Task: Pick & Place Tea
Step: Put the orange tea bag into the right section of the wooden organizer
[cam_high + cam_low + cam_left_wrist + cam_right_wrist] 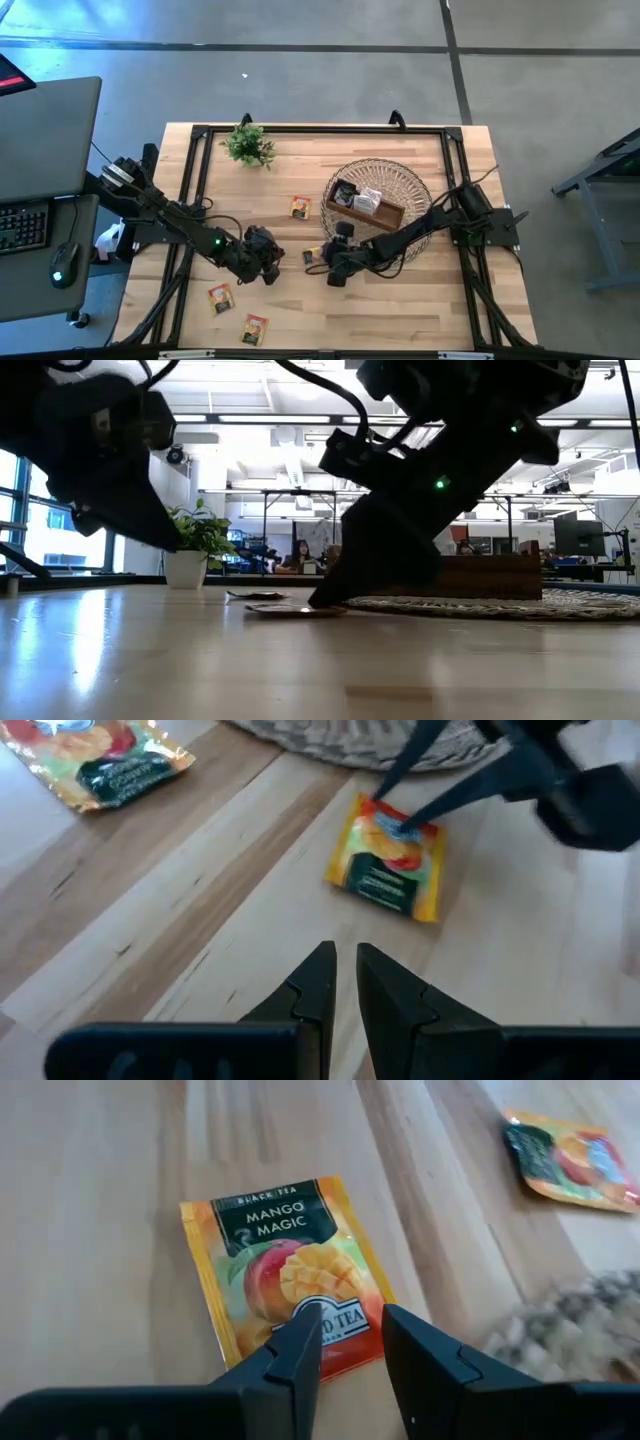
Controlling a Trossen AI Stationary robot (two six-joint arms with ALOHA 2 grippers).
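Overhead, the wooden table (pixel 420 310) carries everything, and the round wicker basket (pixel 405 182) toward its far right serves as the landmark. Inside that basket sits a brown wooden tray (pixel 385 216) with a few pale packets (pixel 366 200) in it. The two dark arms reach in from either side and meet just in front of the basket's near-left rim. Off to the basket's far left stands a small green plant (pixel 250 146) in a white pot.

The right gripper (pixel 350 1342) is low over an orange mango tea packet (pixel 285 1272) lying flat on the wood just outside the basket's near-left edge. Its fingers stand a narrow gap apart with their tips at the packet's near edge, and they are not holding it; in the left wrist view those fingertips (pixel 385 795) touch down on that packet's end nearest the basket.

The left gripper (pixel 346 960) hovers a little farther from the basket, pointing at the same packet, its jaws nearly together with only a slit between them, and it holds nothing.

A second orange packet (pixel 300 206) lies just left of the basket. Two more, one (pixel 220 297) and another (pixel 254 328), lie well away toward the table's near-left part.
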